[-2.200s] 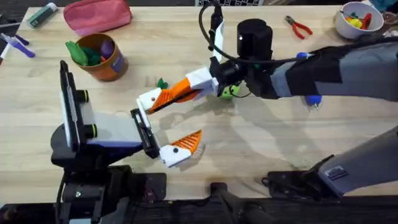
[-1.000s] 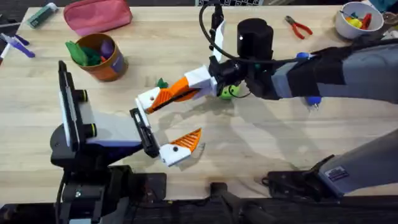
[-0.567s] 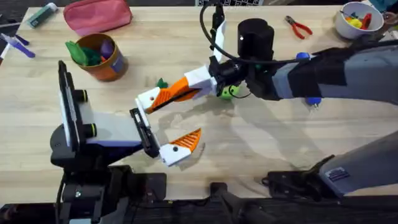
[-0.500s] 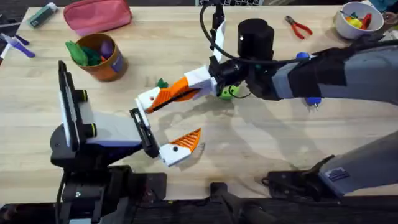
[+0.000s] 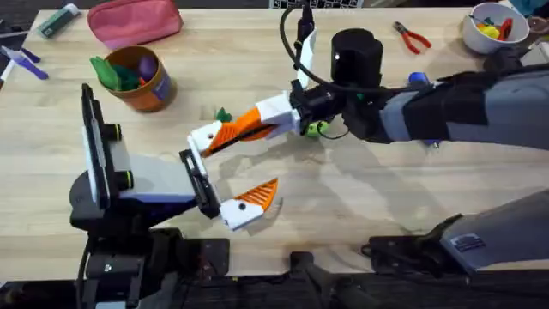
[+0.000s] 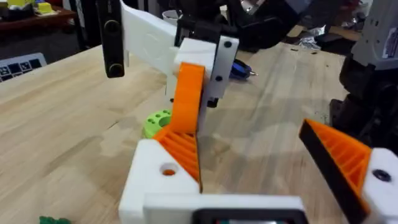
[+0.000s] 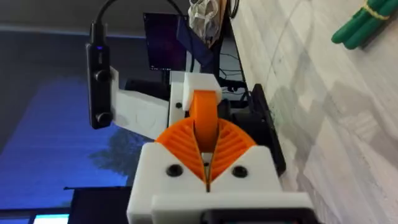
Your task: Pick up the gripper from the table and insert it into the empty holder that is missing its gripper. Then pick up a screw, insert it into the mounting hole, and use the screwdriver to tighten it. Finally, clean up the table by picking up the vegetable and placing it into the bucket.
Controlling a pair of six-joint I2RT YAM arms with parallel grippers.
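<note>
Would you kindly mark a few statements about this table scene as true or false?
1. The right hand grips an orange wedge-shaped plastic fingertip. True.
2. The left hand is shut. False: its fingers stand apart.
3. The red-handled pliers lie beside the round orange-brown bucket. False: they lie near the white round bowl.
4. The slim dark green toy vegetable lies on the wooden table. True.

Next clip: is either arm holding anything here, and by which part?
The right gripper is shut on the orange gripper, pinching its tip end. The left gripper is open, holding nothing.
</note>
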